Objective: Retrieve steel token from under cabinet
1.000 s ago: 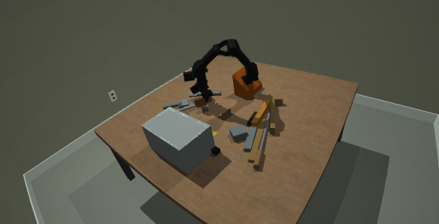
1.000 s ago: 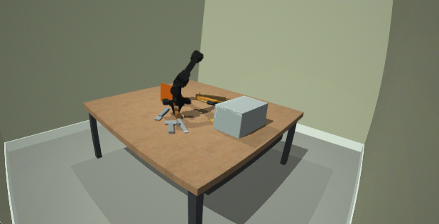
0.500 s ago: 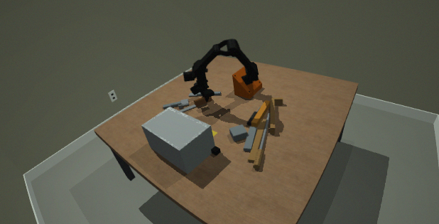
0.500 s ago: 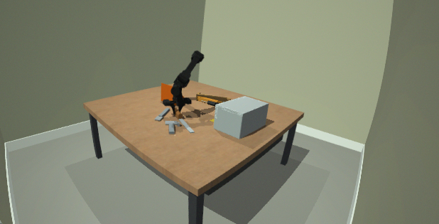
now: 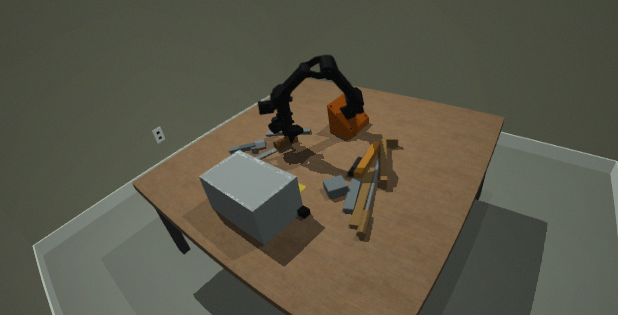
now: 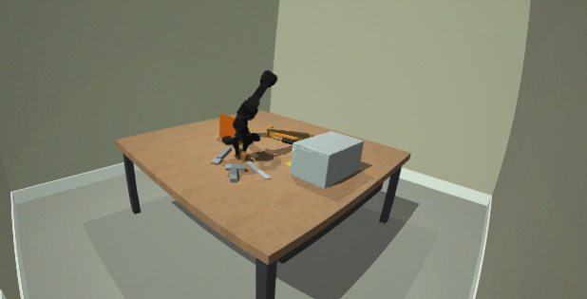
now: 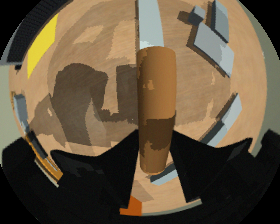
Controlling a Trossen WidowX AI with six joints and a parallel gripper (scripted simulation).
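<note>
The pale grey cabinet (image 5: 250, 179) (image 6: 344, 160) stands on the table. A yellow patch (image 5: 302, 187) (image 6: 289, 163) (image 7: 42, 42) shows on the table close beside it. The steel token is not visible in any view. My gripper (image 5: 292, 140) (image 6: 241, 155) (image 7: 152, 132) is shut on the brown handle (image 5: 281, 143) (image 6: 244, 157) (image 7: 157, 85) of a tool with a long flat grey blade (image 5: 266, 154) (image 6: 258, 170) (image 7: 151, 25). The tool is low over the table; whether it touches the table cannot be told. Its blade points away from the gripper.
A grey T-shaped piece (image 6: 234, 173) (image 7: 213, 47) lies beside the held tool, and a grey bar (image 5: 302, 131) (image 6: 221, 155) behind it. A grey block (image 5: 335, 187) and several long tan, orange and grey pieces (image 5: 367, 159) lie across the table. A black block (image 5: 303, 212) is at the cabinet's corner.
</note>
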